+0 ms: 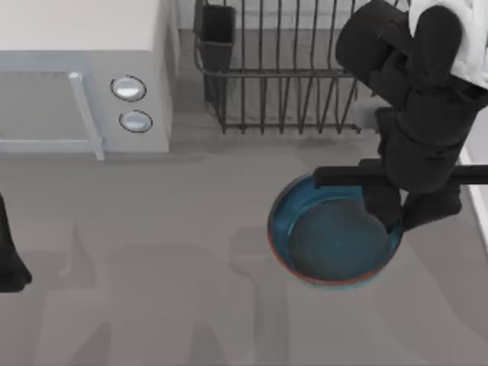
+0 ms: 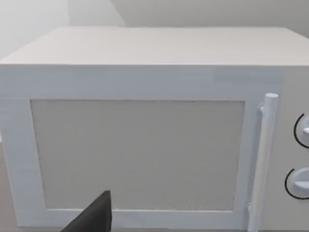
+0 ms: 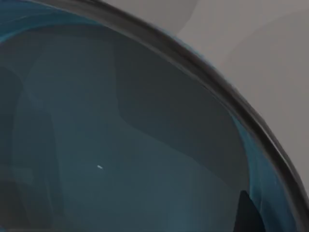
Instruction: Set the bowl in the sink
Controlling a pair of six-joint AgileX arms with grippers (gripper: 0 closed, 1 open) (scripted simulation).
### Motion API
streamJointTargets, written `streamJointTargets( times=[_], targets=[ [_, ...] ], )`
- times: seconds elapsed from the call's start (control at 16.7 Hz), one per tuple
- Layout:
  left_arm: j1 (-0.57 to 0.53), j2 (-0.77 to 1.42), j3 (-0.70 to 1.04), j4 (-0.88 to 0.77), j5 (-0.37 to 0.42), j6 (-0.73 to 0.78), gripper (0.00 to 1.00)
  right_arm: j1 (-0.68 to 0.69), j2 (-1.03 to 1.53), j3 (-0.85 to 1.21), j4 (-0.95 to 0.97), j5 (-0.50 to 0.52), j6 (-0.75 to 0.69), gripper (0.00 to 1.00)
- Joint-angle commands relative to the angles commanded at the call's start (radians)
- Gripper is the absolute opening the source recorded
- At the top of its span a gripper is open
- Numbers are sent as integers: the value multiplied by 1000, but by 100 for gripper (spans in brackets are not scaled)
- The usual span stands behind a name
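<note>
The glossy blue bowl (image 1: 328, 240) with its reddish-brown rim looks large in the top view, right of centre and in front of the dish rack, apparently raised off the table. My right gripper (image 1: 404, 213) reaches down over the bowl's right side and is shut on the rim, one finger inside and one outside. The right wrist view looks into the bowl's grey-blue inside (image 3: 120, 145), with a dark fingertip (image 3: 248, 212) by the rim. A white raised strip at the top view's right border looks like the sink's rim (image 1: 479, 206). My left gripper (image 1: 9, 263) is parked at the far left.
A white microwave (image 1: 84, 76) with two round knobs stands at the back left, and the left wrist view faces its door (image 2: 137, 154). The dark wire dish rack (image 1: 282, 69) stands at the back, just behind the bowl. Grey tabletop spreads across the front.
</note>
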Motion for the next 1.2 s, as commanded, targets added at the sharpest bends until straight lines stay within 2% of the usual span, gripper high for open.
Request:
streamJointTargets(
  times=[0.24, 0.66, 0.9, 1.2],
  targets=[
    [0, 0, 0, 0, 0, 0, 100, -2, -25, 60, -64, 0, -4, 0],
    [0, 0, 0, 0, 0, 0, 100, -22, -33, 25, -1, -31, -20, 0],
    [0, 0, 0, 0, 0, 0, 100, -115, -66, -99, 226, -119, -76, 0],
    [0, 0, 0, 0, 0, 0, 100, -322, -78, -349, 719, -254, -186, 0]
  ],
)
